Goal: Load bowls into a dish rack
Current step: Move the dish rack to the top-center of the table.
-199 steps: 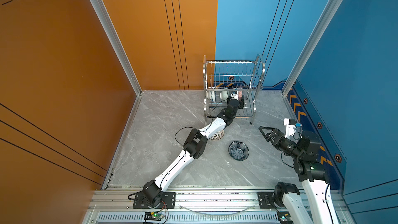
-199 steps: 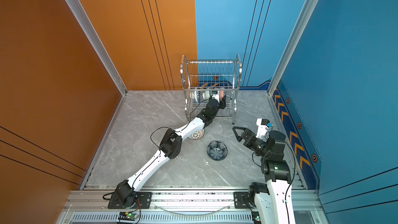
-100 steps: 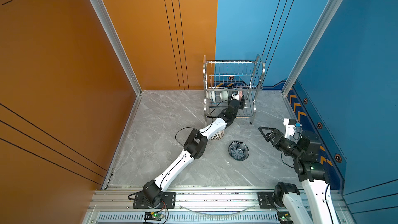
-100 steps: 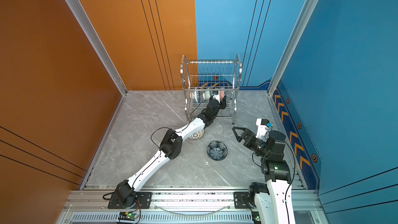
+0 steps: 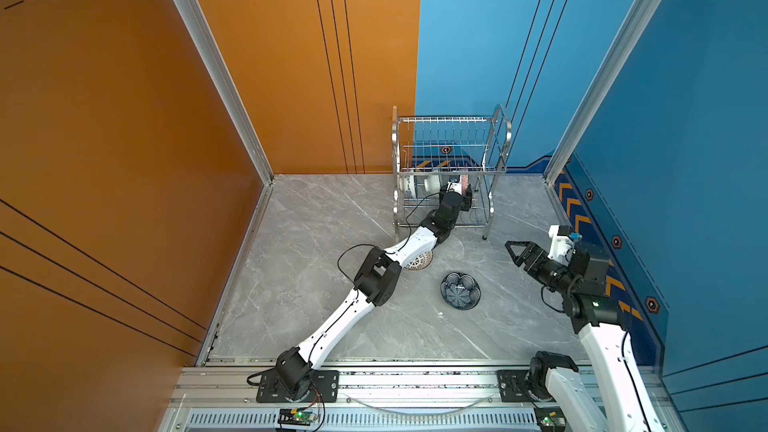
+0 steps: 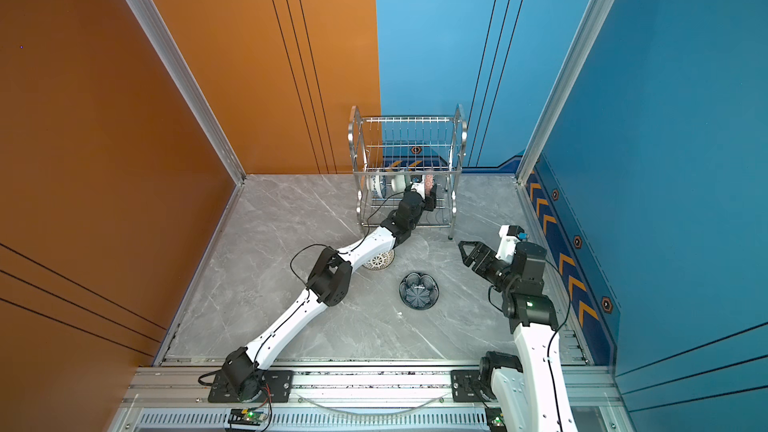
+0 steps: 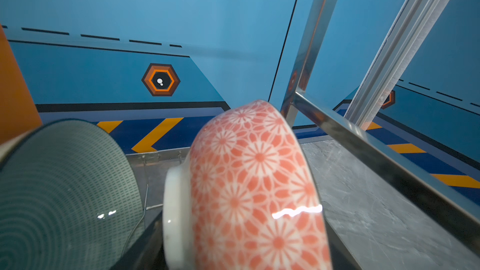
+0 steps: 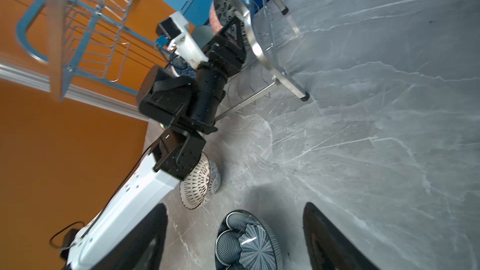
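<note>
**Left arm unmoved, red bowl held in the rack**

Only the right arm has visibly moved since a second ago: the left arm and every bowl sit where they were. The left gripper reaches into the lower tier of the rack and is clamped on the red bowl, which stands on edge there. In the right wrist view one finger lies across the bowl's leaf-patterned mouth. The left wrist view shows the bowl's white foot and flowered outside.

Just beside it in the same tier stands the mint bowl, also on edge, with the blue-floral bowl further along.

Two bowls are on the table. The lattice bowl is partly hidden under the left forearm. The navy bowl sits upright near it, toward the right arm.

The right gripper hovers above the table, apart from the rack and to the side of the navy bowl. Its fingers are spread wide with nothing between them.
</note>
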### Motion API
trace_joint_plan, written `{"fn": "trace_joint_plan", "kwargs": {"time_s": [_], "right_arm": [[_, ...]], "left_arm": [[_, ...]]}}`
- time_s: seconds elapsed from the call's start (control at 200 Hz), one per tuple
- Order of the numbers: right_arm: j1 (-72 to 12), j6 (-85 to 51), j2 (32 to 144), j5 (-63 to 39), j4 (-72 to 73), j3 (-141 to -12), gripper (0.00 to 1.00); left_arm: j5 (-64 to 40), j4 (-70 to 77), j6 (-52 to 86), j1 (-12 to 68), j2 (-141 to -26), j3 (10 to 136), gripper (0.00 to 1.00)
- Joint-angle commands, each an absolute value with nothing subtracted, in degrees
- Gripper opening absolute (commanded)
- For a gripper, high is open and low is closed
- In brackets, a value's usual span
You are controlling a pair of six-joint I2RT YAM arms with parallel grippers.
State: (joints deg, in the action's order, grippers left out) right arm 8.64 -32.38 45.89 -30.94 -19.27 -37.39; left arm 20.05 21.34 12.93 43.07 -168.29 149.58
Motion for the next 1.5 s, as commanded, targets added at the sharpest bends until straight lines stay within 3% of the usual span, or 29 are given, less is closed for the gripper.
{"fn": "trace_joint_plan", "kwargs": {"time_s": [0.0,0.145,0.526,0.706,0.826,1.061,1.226,1.497], "right_arm": [[4.54,-22.86,53.44,-23.20,-16.32,-43.02,0.74],[-1.57,-14.45,64.84,-13.38,-15.36,-50.17,0.72],[-2.10,-10.79,83.10,-10.66,-6.91,-58.35,0.63],[-2.72,-9.21,88.78,-10.60,-3.00,-60.63,0.54],[-3.15,-8.70,92.56,-10.96,-3.35,-63.71,0.39],[-3.65,-7.92,96.55,-9.51,-3.80,-67.06,0.38],[-4.48,-6.74,98.55,-8.38,-5.52,-68.87,0.21],[-6.23,-6.54,96.84,-7.88,-5.70,-67.38,0.10]], "left_arm": [[16.63,23.14,12.06,42.92,-163.91,145.16,0.53],[15.09,25.05,12.80,41.81,-164.72,146.41,0.53],[13.45,25.73,15.18,41.31,-165.85,149.08,0.52],[14.09,26.48,14.10,41.48,-165.42,148.57,0.52],[14.84,26.46,12.68,41.40,-165.00,148.31,0.52],[15.92,26.66,11.81,41.57,-164.07,146.62,0.52],[16.07,26.63,11.69,41.53,-163.65,146.35,0.52],[17.16,30.58,10.85,41.73,-160.03,139.91,0.52]]}}
